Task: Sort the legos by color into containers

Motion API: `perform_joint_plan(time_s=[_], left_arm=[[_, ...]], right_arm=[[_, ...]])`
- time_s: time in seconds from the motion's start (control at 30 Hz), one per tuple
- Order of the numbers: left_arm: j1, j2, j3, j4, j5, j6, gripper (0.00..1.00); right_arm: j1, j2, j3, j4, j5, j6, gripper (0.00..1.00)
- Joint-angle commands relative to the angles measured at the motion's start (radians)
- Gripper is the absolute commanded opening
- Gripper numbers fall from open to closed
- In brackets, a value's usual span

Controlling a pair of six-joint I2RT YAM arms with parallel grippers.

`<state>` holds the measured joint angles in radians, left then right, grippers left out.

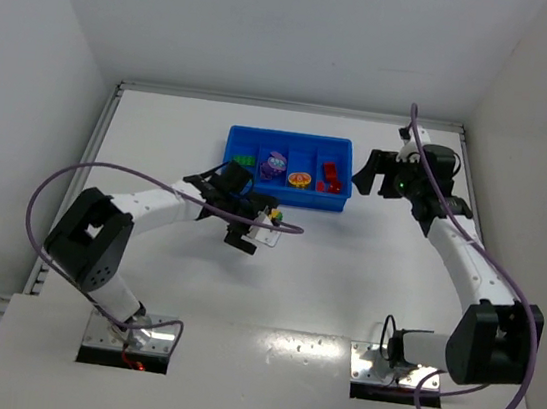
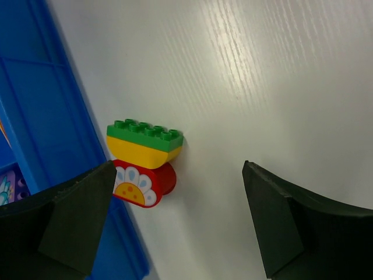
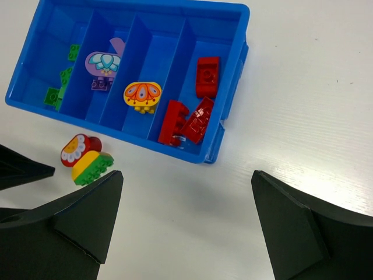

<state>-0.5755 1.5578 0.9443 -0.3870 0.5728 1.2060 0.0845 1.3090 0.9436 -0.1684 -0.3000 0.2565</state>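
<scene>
While the left gripper (image 2: pixel 178 213) and right gripper (image 3: pixel 186 219) are hovering, jaws wide and empty, a green-and-yellow brick (image 2: pixel 144 142) is lying against a red flower brick (image 2: pixel 141 185) on the table (image 2: pixel 262 87), just beside the blue tray (image 2: pixel 58 116)

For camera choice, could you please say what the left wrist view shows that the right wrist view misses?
Left wrist only: the green-and-yellow brick's studs, close up. Right wrist only: the blue tray's four compartments, holding green bricks, a purple flower piece, a yellow flower piece and red bricks. Both: that brick beside the red flower piece outside the tray.
</scene>
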Motion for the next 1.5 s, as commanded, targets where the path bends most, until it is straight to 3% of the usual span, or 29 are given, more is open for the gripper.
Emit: perform_joint_plan(time_s=[0.0, 0.9, 1.47], left_arm=[[0.014, 0.045, 0.086, 0.014, 0.082, 0.055, 0.96], [0.086, 0.328, 0.344, -0.170, 0.125, 0.188, 0.95], [0.086, 0.447, 0.432, -0.265, 0.098, 0.247, 0.96]], right_arm=[[-0.017, -0.014, 0.012, 0.027, -0.019, 0.003, 0.93], [-0.075, 0.087, 0.058, 0.064, -0.028, 0.040, 0.94], [-0.112, 0.125, 0.077, 0.064, -0.028, 0.040, 0.94]])
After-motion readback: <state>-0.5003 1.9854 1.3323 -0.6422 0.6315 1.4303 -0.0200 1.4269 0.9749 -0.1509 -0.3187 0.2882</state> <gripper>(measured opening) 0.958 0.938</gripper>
